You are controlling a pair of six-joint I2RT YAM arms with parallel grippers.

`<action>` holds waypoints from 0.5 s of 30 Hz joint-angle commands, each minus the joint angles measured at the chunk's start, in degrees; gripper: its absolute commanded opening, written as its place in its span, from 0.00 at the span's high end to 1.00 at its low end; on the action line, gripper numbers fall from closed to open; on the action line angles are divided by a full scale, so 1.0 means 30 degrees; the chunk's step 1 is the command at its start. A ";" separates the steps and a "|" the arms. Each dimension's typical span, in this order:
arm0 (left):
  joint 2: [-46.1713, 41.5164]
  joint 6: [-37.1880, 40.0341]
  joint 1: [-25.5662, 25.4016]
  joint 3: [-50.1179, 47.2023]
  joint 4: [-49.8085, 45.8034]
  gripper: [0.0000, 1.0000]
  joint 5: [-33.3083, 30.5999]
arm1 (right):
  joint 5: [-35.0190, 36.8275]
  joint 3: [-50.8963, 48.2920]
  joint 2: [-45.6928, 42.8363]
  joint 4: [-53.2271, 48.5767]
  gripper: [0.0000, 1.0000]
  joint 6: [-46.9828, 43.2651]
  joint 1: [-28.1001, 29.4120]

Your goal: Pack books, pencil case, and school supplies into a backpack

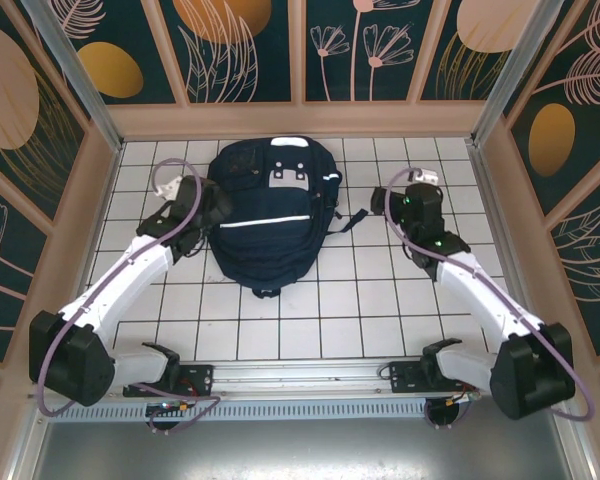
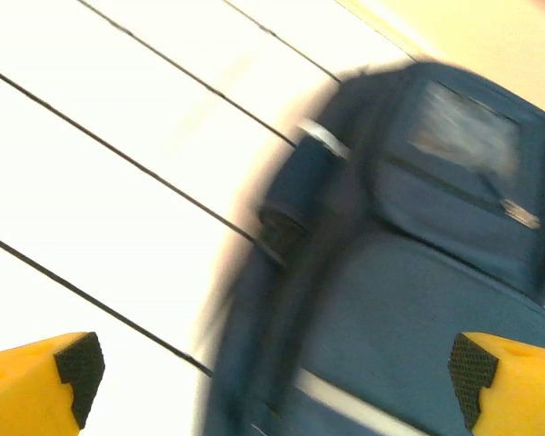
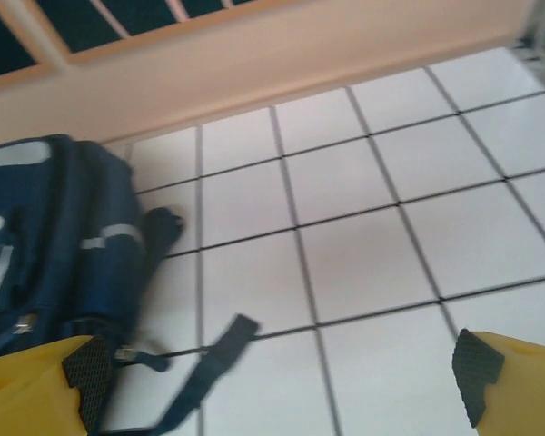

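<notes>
Left gripper (image 2: 274,366) and right gripper (image 3: 282,366) stood spread, empty, flanking the backpack (image 1: 270,215). Judged best: lift clear, avoiding the loose strap (image 3: 209,354).

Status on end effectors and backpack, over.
Left end effector open, empty. Right end effector open, empty. Backpack lying on table, centred. Loose strap trails to its right.

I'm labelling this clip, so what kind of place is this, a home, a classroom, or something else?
Most likely a robot test booth, not a real room: a white gridded tabletop boxed in by leaf-patterned wall panels, with the left arm and right arm bolted to a metal rail at its edge.
</notes>
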 commanded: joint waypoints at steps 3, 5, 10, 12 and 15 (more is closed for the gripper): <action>-0.1541 0.7623 0.1925 -0.4884 0.8822 0.02 -0.6314 | 0.2532 -0.3827 -0.1092 0.4909 0.01 -0.2984 -0.0914; -0.1427 0.9442 0.2965 -0.7086 1.3192 0.02 -0.6774 | 0.2269 -0.4704 -0.0858 0.5949 0.01 -0.2984 -0.1736; 0.1171 0.9711 0.4959 -0.8637 1.7785 0.01 -0.4903 | 0.3966 -0.5711 0.1654 0.8762 0.01 -0.2835 -0.3063; 0.2443 0.9957 0.5015 -0.9068 1.9768 0.01 -0.4596 | 0.3917 -0.6006 0.3015 1.0818 0.01 -0.2848 -0.3552; 0.3742 1.0874 0.5044 -0.9980 2.3345 0.01 -0.4049 | 0.3841 -0.6084 0.4961 1.3661 0.01 -0.3677 -0.3837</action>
